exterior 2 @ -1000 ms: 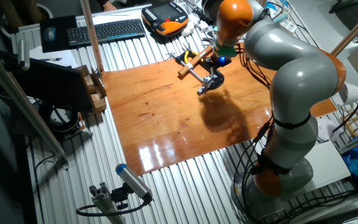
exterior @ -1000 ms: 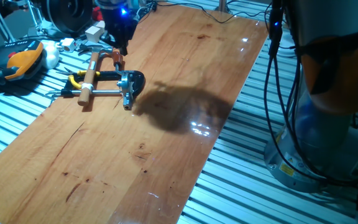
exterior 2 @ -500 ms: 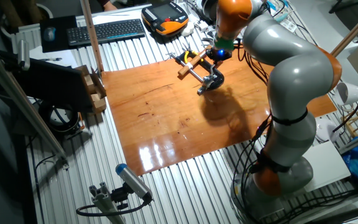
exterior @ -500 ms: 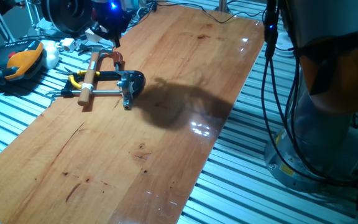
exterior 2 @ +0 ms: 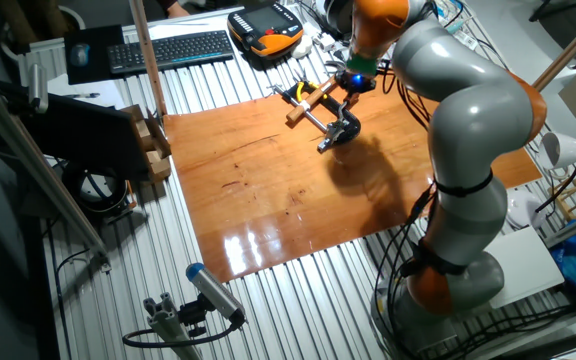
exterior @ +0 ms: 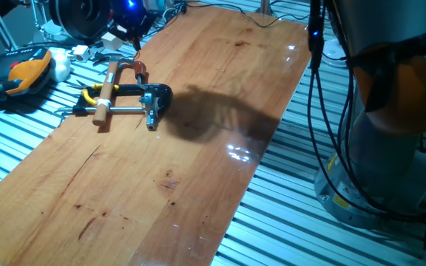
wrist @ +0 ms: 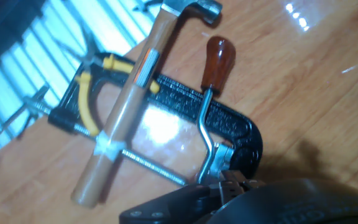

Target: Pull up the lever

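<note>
Lever (wrist: 215, 87) lies on the wooden board, apart from the gripper (exterior: 126, 29); the fingers are shut.

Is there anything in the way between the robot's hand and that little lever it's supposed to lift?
Nothing visible blocks it. In the hand view the lever lies bare on the black clamp; the hammer's wooden handle lies alongside, not across it. The end effector hangs above, apart.

The lever (wrist: 211, 99) runs up the middle of the hand view — a slim silvery bent stem ending in a glossy reddish-brown knob at the upper centre, its lower end hinged at the frame's bottom centre. In one fixed view it (exterior: 137, 72) shows reddish in the upper left — lying low over the wood.
</note>
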Action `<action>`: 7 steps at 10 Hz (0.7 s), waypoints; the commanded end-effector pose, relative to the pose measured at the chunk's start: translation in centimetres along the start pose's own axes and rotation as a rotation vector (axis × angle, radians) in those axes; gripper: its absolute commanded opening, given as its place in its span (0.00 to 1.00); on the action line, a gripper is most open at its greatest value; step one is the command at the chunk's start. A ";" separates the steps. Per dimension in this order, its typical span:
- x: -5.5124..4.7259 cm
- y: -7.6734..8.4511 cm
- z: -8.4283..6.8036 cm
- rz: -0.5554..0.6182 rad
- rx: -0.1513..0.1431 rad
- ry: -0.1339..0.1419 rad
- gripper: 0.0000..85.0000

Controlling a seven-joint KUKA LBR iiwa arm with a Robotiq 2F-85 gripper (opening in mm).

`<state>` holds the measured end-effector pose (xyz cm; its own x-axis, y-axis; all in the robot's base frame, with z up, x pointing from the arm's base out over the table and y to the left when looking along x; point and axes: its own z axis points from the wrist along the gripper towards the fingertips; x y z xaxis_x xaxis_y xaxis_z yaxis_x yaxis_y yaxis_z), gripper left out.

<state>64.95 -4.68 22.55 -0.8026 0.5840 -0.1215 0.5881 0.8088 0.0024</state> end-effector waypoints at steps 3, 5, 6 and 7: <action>-1.3 -0.2 1.4 -0.005 -0.001 0.000 0.00; -2.1 -0.5 2.2 -0.005 -0.008 0.001 0.00; -2.3 -0.5 2.7 0.002 -0.010 0.001 0.00; -2.3 -0.7 3.2 0.006 -0.011 0.000 0.00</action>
<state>66.72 -6.89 19.53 -0.7989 0.5890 -0.1218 0.5918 0.8059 0.0154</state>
